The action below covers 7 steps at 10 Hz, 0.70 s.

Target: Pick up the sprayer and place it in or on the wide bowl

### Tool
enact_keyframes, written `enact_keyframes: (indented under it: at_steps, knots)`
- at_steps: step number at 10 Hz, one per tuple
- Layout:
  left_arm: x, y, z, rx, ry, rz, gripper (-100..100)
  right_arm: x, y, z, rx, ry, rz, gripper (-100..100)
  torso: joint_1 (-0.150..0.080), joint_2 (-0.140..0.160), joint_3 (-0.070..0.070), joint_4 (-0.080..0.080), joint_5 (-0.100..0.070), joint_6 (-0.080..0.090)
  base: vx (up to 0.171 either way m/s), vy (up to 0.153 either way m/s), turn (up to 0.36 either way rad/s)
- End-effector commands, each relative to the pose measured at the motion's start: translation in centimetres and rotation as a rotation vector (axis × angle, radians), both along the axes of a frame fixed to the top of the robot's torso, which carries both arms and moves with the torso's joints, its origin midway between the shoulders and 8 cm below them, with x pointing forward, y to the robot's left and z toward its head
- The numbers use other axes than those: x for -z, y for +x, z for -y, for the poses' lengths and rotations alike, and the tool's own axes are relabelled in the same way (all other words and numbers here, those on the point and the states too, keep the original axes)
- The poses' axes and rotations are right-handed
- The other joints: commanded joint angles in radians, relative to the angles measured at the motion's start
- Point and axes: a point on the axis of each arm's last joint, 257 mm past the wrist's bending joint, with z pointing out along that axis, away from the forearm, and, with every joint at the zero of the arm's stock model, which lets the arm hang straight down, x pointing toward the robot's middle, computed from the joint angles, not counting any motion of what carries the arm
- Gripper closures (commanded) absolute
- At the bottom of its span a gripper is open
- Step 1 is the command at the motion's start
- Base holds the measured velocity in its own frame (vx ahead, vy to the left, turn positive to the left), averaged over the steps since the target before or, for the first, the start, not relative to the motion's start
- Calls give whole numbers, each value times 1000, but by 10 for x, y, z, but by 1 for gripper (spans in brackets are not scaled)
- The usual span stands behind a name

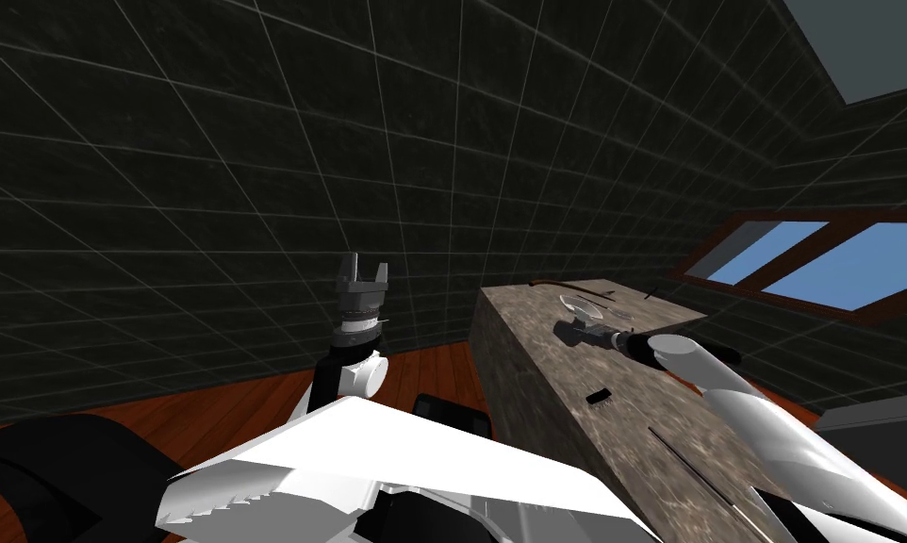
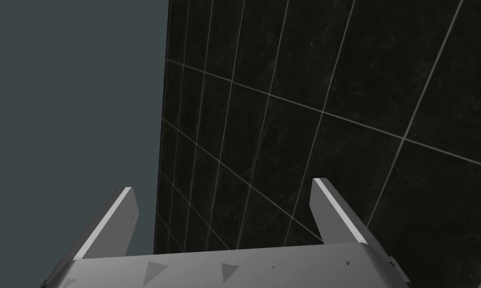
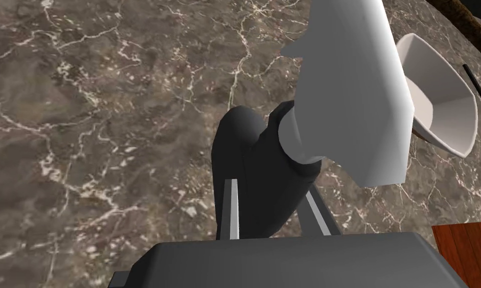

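Pinching the sprayer (image 3: pixel 344 85) just beside the bowl (image 3: pixel 447 107).
Reaching the right arm out long and low over the marbled surface (image 3: pixel 99 125) toward the bowl. Clamping the right gripper (image 3: pixel 268 187) by its fingers (image 3: pixel 230 210) on the sprayer's dark end, with the pale grey body jutting past them toward the bowl's near rim; touching the rim or not, cannot tell. Resting on the surface or lifted, cannot tell either. Holding the left gripper (image 1: pixel 362 267) upright on a bent arm, well apart from the bowl and off the surface's side, fingers (image 2: pixel 334 210) spread wide on nothing.
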Motion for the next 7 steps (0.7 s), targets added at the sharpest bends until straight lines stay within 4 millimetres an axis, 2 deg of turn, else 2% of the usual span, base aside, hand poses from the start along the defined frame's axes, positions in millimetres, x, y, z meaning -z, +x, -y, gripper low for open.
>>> enact_keyframes:
  at_steps: [1, 2, 3, 4, 5, 6, 7]
  knots:
    - [0, 0, 0, 0, 0, 0, 0, 4, -3, 14, 3, -52, -22, 100, 0, 0, 0, 0, 0, 0, 41, 26, -17]
    - [0, 0, 0, 0, 0, 0, 0, 2, -10, 32, 15, -100, -36, 100, -1, -1, -1, 0, 0, -1, 62, 33, 10]
    - [0, 0, 0, 0, 0, 0, 0, 5, -13, 35, 13, -123, -49, 100, -1, -2, -1, -1, 0, -1, 60, 26, -6]
    - [0, 0, 0, 0, 0, 0, 0, 2, -19, 52, 25, -166, -61, 100, 0, -2, -2, -1, 1, -1, 73, 28, 8]
    - [0, 0, 0, 0, 0, 0, 0, 4, -23, 58, 22, -197, -80, 100, 0, -3, -2, -1, 1, -1, 62, 29, 0]
    - [0, 0, 0, 0, 0, 0, 0, 1, -30, 75, 35, -242, -95, 100, 1, -3, -2, -1, 2, -2, 70, 37, 16]
    - [0, 0, 0, 0, 0, 0, 0, 3, -33, 79, 32, -269, -111, 100, 2, -4, -2, -1, 2, -2, 64, 27, -3]
